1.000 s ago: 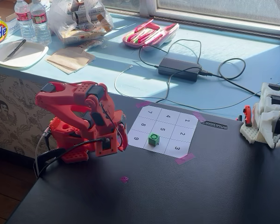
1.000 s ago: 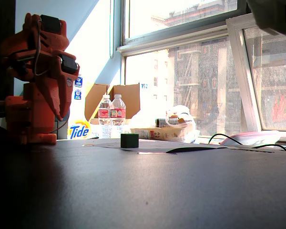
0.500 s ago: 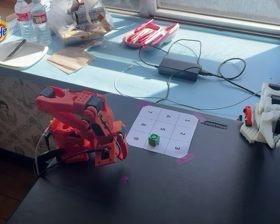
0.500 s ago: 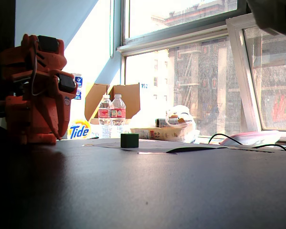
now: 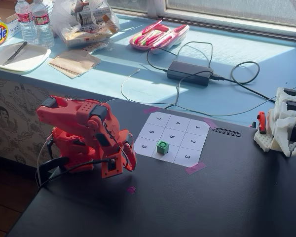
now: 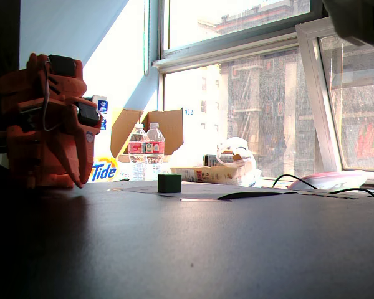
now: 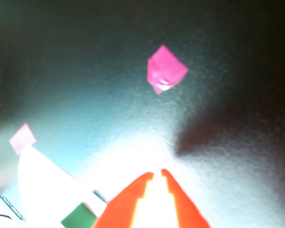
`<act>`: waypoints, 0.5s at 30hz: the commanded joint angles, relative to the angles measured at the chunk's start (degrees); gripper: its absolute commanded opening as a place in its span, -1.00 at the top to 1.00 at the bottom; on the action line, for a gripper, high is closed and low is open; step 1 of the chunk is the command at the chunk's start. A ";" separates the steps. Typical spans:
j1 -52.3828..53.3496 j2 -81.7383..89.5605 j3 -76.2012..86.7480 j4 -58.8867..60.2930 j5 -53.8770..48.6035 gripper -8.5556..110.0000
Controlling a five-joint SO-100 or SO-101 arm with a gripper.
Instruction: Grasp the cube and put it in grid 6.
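The green cube (image 5: 162, 146) stands on the white 3x3 numbered sheet (image 5: 180, 131), in the front-row cell between "9" and "3", right below "5". The digit of that cell is covered by the cube. The cube also shows in a fixed view (image 6: 169, 182) and at the bottom edge of the wrist view (image 7: 78, 218). My red arm is folded at the left of the sheet. My gripper (image 5: 131, 167) points down at the dark table, apart from the cube. In the wrist view its tips (image 7: 157, 174) are nearly together and hold nothing.
A small pink mark (image 5: 131, 189) lies on the dark table in front of the gripper, also in the wrist view (image 7: 165, 69). Pink tape (image 5: 195, 168) holds the sheet's corners. A white device (image 5: 283, 123) stands at the right edge. A power adapter (image 5: 189, 72), cables and bottles lie on the blue sill.
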 commanded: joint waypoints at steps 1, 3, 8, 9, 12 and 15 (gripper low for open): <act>-0.44 1.05 -0.09 0.26 0.44 0.85; -0.44 2.02 0.18 0.79 0.44 0.84; -0.44 4.92 0.79 2.37 0.53 0.85; -0.26 5.36 0.88 2.55 0.70 0.85; 0.18 6.68 1.14 3.25 0.97 0.84; 0.26 7.29 1.41 3.52 0.97 0.84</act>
